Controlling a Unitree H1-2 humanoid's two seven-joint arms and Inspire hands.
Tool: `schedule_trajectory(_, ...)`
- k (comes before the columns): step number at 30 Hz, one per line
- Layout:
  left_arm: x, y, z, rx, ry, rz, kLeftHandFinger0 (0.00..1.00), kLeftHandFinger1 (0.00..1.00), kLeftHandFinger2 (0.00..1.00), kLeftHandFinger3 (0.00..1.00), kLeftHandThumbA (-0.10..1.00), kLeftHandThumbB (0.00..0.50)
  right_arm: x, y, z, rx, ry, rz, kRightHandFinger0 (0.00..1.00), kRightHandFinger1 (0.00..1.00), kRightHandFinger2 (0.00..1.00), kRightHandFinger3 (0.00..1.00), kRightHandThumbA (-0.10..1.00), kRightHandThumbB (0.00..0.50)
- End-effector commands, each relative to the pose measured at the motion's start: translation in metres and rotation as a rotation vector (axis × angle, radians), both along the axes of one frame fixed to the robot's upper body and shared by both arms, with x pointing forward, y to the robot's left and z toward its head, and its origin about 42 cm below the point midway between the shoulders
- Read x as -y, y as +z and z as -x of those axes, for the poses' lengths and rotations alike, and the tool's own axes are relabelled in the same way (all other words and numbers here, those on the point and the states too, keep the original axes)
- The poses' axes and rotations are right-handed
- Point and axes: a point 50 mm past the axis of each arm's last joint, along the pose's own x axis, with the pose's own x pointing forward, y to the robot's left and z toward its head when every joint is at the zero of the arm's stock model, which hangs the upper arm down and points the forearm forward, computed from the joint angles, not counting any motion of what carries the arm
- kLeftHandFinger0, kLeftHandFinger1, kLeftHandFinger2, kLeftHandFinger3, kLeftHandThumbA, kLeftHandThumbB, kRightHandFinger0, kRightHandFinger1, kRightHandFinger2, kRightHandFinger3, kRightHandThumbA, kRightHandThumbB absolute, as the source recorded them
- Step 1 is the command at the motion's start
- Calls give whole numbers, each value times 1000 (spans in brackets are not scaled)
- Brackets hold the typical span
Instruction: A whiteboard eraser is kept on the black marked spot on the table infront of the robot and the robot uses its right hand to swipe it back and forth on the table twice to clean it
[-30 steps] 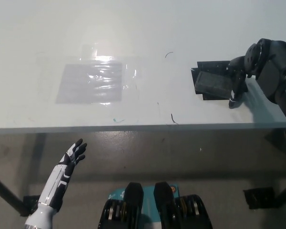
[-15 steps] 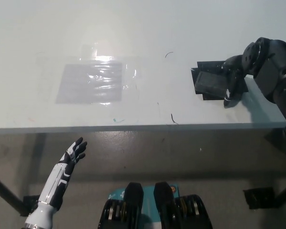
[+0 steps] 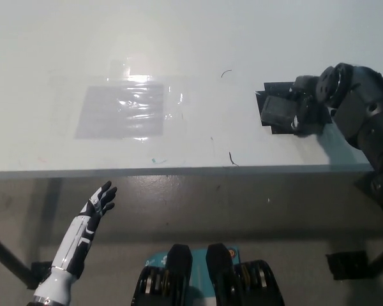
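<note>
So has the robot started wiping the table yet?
Not yet. The eraser sits on its black marked spot, so no swipe shows. The right hand is over it, closing in to grab. The left hand rests in front of the table. Both swipes remain.

One view only, from the robot's head, looking steeply down from well above. It takes in most of the pale table (image 3: 198, 57), its near edge crossing the picture below the middle, and the floor (image 3: 198, 204) under it nearer the robot.
</note>
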Motion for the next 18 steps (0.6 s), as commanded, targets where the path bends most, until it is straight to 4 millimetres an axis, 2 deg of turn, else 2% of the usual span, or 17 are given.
schedule_trajectory(1, -2, 16, -8, 78, -45, -23, 1000, 1000, 1000, 1000, 1000, 355, 18, 19, -8, 282, -37, -1, 181, 379, 474, 530, -79, 109)
schedule_trajectory(2, -2, 16, -9, 78, -43, -24, 1000, 1000, 1000, 1000, 1000, 357, 21, 18, -7, 284, -38, -2, 143, 350, 445, 543, -70, 124)
schedule_trajectory(3, -3, 17, -9, 80, -41, -24, 1000, 1000, 1000, 1000, 1000, 362, 22, 17, -7, 282, -42, -2, 70, 287, 402, 597, -62, 154)
schedule_trajectory(4, -3, 17, -9, 81, -40, -24, 1000, 1000, 1000, 1000, 1000, 361, 24, 16, -7, 281, -41, -4, 133, 360, 443, 582, -51, 163)
schedule_trajectory(5, -3, 18, -9, 80, -40, -24, 1000, 1000, 1000, 1000, 1000, 362, 25, 16, -7, 280, -40, -4, 179, 396, 470, 518, -36, 169)
schedule_trajectory(6, -3, 18, -9, 80, -40, -23, 1000, 1000, 1000, 1000, 1000, 361, 27, 16, -7, 281, -39, -2, 137, 342, 399, 462, -25, 159)
schedule_trajectory(7, -3, 18, -9, 80, -40, -23, 1000, 1000, 1000, 1000, 1000, 359, 28, 16, -7, 281, -44, 0, 139, 344, 403, 552, -30, 161)
schedule_trajectory(8, -3, 18, -8, 80, -38, -24, 1000, 1000, 1000, 1000, 1000, 358, 30, 17, -7, 279, -52, 4, 159, 365, 454, 729, -44, 150)
schedule_trajectory(9, -4, 18, -7, 80, -36, -26, 1000, 1000, 1000, 1000, 1000, 358, 30, 17, -7, 278, -56, 7, 163, 366, 443, 774, -49, 152)
schedule_trajectory(10, -4, 18, -7, 80, -36, -28, 1000, 1000, 1000, 1000, 1000, 358, 32, 18, -7, 283, -58, 15, 217, 383, 460, 971, -55, 112)
schedule_trajectory(12, -5, 18, -8, 82, -37, -29, 1000, 1000, 1000, 1000, 1000, 358, 35, 20, -7, 288, -54, 29, 428, 582, 619, 941, -29, 90)
schedule_trajectory(13, -5, 18, -9, 83, -38, -26, 1000, 1000, 1000, 1000, 1000, 357, 38, 24, -8, 291, -53, 40, 482, 592, 640, 1000, -26, 101)
schedule_trajectory(14, -5, 19, -10, 84, -40, -26, 1000, 1000, 1000, 1000, 1000, 356, 40, 26, -9, 292, -56, 41, 476, 587, 642, 1000, -37, 97)
schedule_trajectory(15, -5, 19, -10, 85, -40, -24, 1000, 1000, 1000, 1000, 1000, 353, 42, 28, -9, 297, -51, 59, 274, 429, 533, 1000, -56, 109)
schedule_trajectory(16, -6, 20, -10, 83, -41, -25, 1000, 1000, 1000, 1000, 1000, 354, 45, 33, -10, 299, -29, 108, 365, 566, 661, 1000, -67, 128)
schedule_trajectory(18, -6, 21, -10, 81, -43, -27, 1000, 1000, 1000, 1000, 1000, 355, 48, 37, -11, 295, -9, 154, 465, 622, 705, 1000, -56, 136)
